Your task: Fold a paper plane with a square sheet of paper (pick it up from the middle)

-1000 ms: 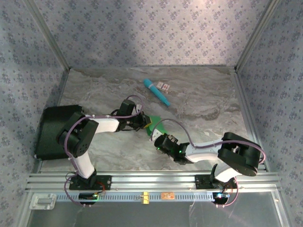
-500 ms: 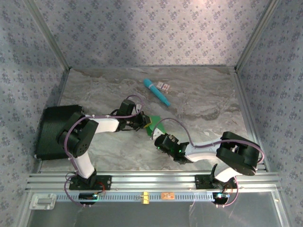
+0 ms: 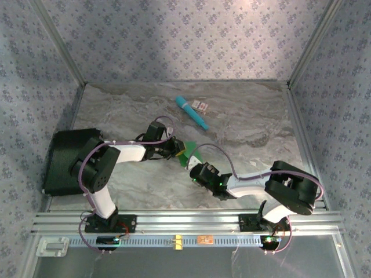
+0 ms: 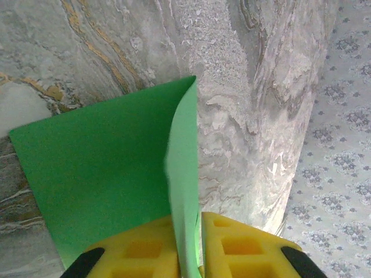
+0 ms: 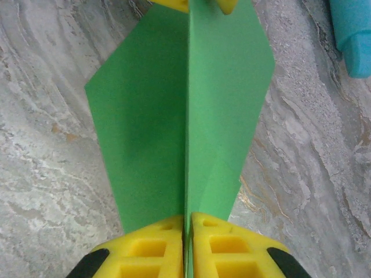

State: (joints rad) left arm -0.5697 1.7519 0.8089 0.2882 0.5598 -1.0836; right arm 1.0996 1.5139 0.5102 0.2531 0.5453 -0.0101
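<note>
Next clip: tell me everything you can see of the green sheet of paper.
The square sheet of paper is thin, plain, bright green and matte. It is creased down its middle into a raised ridge, the halves spreading out over the marbled table. The right gripper is shut on the ridge at one end. At the other end the ridge passes between the yellow fingers of the left gripper; whether they clamp it is unclear.
</note>
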